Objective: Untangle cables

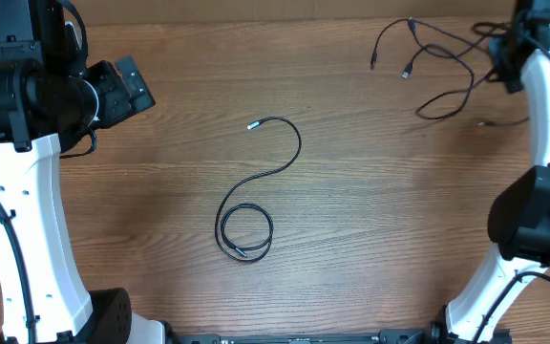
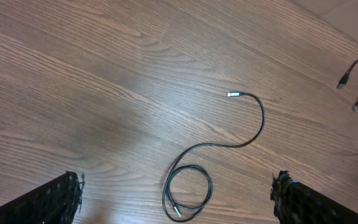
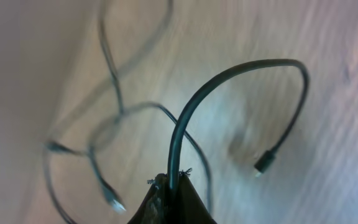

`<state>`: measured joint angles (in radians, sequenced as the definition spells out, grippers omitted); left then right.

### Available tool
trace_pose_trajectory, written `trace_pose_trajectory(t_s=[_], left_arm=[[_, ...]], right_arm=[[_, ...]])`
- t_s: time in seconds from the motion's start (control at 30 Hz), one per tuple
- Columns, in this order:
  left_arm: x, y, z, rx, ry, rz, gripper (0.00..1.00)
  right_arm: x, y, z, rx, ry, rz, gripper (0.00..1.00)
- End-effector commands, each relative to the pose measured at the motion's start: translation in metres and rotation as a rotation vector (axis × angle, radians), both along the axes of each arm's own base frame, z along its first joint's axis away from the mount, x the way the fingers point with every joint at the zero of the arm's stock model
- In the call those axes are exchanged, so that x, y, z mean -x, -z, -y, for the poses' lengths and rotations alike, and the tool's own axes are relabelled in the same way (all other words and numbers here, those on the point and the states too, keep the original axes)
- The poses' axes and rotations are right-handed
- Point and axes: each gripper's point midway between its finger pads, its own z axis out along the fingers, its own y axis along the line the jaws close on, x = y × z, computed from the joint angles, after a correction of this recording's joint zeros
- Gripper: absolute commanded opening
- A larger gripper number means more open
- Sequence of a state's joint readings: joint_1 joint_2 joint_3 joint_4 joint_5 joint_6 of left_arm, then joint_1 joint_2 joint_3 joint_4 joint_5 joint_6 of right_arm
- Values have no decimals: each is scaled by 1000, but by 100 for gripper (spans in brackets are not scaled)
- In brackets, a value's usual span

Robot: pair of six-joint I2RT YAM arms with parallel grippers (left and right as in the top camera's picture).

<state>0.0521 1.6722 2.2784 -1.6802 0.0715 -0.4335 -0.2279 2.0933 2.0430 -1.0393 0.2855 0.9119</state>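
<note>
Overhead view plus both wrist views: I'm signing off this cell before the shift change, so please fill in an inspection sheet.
Surface: brown wood-grain table, no spills or marks visible.
Job's things: single black cord with a silver tip lies alone mid-table, coiled in a loop at its near end; bunch of thin black cords crosses itself at the far right.
Clutter: nothing seen.
Grippers: left gripper open, holding nothing; right gripper shut on one thin black cord at the bunch.
Cables: thick black arm wiring runs along the white arms.
Surroundings: a pale, plain surface seen beyond the table's far edge.
</note>
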Motion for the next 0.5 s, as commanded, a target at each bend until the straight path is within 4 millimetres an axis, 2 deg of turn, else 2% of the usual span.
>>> trace_pose_trajectory(t_s=[0.0, 0.17, 0.27, 0.33, 0.4, 0.47], left_arm=[[-3, 1, 2, -13, 22, 1, 100], [-4, 0, 2, -13, 22, 3, 100], [-3, 1, 2, -13, 22, 2, 100], [-3, 1, 2, -12, 22, -1, 100], [-1, 2, 2, -12, 22, -8, 100], [-1, 2, 2, -12, 22, -11, 100]], right_arm=[[1, -33, 16, 46, -41, 55, 4], [3, -10, 27, 32, -21, 3, 5], [2, 5, 28, 35, -43, -35, 12], [1, 14, 27, 34, -70, -61, 29], [0, 23, 24, 26, -111, -86, 57], [0, 29, 20, 11, -138, -102, 68]])
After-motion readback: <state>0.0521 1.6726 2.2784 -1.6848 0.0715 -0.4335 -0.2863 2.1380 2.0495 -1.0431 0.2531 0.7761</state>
